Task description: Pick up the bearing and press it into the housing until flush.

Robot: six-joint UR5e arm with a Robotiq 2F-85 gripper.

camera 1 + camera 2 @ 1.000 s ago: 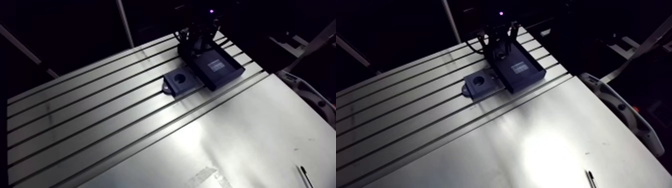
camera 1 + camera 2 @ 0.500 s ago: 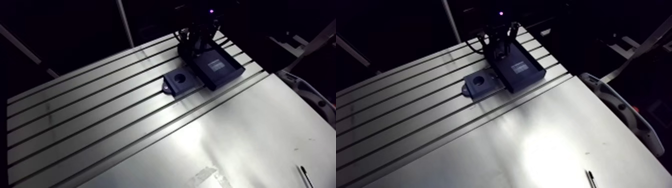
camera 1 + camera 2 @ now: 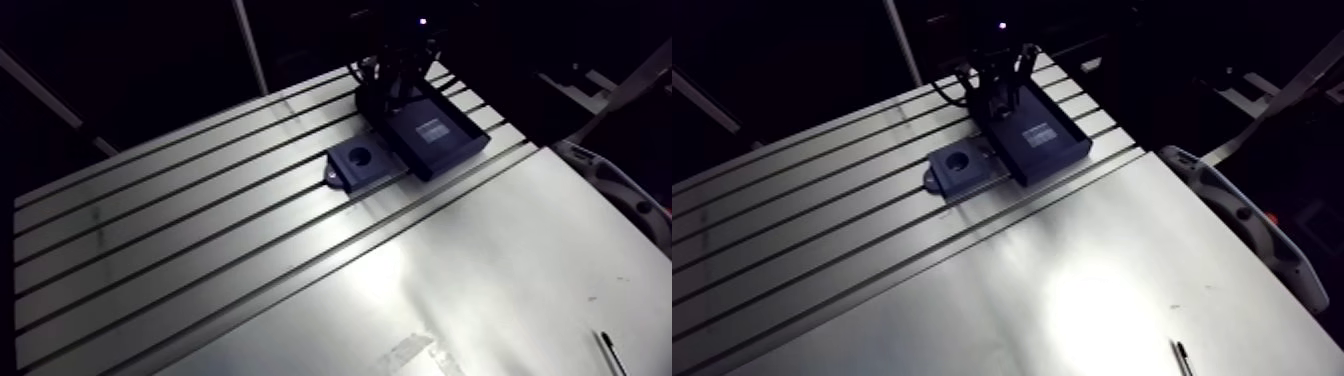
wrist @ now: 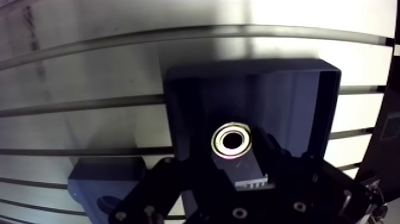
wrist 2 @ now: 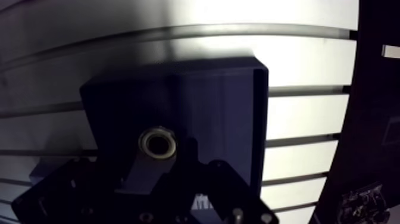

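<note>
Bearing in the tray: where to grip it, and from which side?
Probably the outer rim, across its diameter, coming straight down from above. The bearing lies flat, bore up, mid-floor in the tray, apart from its walls. Those raised walls would block a sideways approach.
</note>
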